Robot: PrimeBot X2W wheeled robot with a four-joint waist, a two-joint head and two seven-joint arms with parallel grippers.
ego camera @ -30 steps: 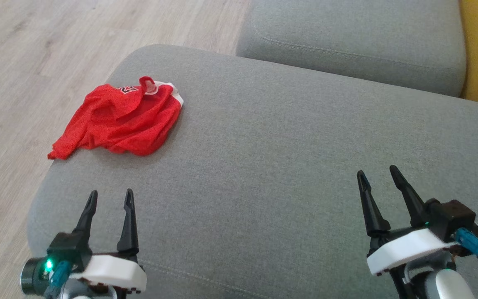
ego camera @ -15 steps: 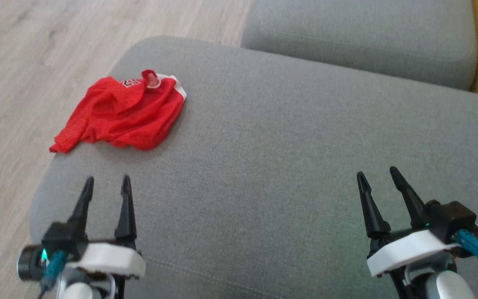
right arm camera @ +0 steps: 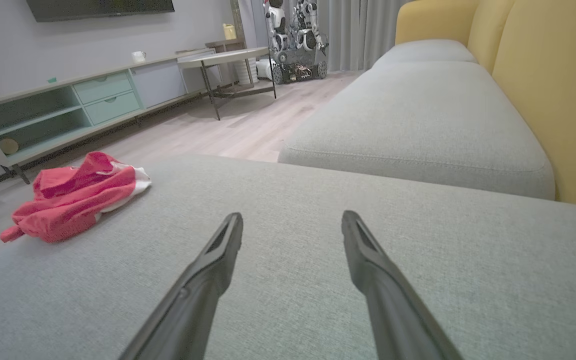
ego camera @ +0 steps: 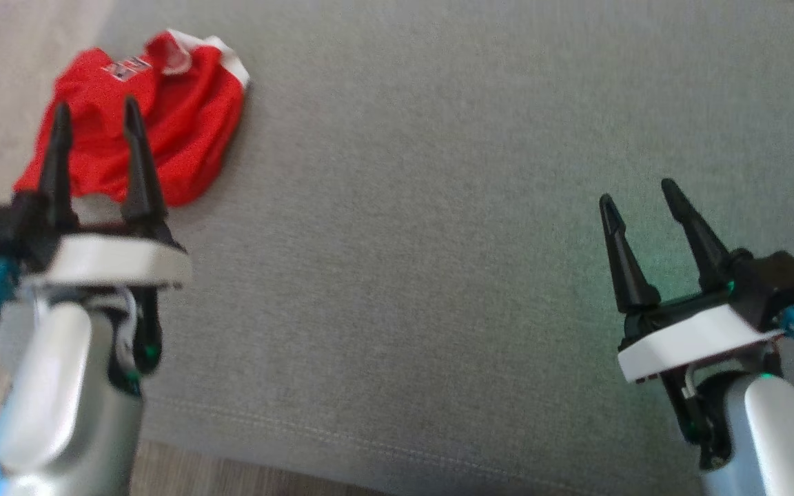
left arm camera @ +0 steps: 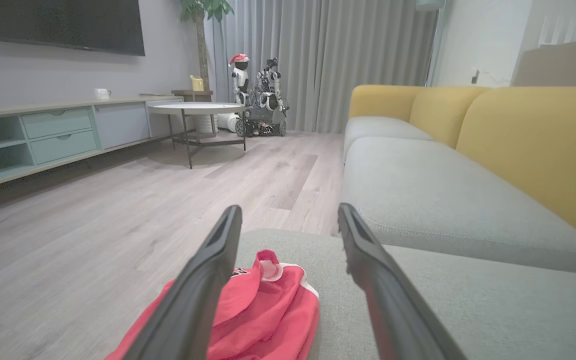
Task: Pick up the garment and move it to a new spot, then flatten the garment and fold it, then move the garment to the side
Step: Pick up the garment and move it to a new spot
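Garment [ego camera: 190, 131] is seen crumpled at the cushion's [ego camera: 438, 241] left edge. The left gripper [ego camera: 95, 105] is poised over its near side, jaws wide; the right gripper [ego camera: 637, 191], likewise wide, is set well apart. A raised fold should be pinched deeply, then lifted clear.

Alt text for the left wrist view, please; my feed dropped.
Open dark fingers of the left gripper frame a crumpled red garment lying near the corner of a grey sofa cushion. Wood floor lies left; a yellow sofa back rises right.
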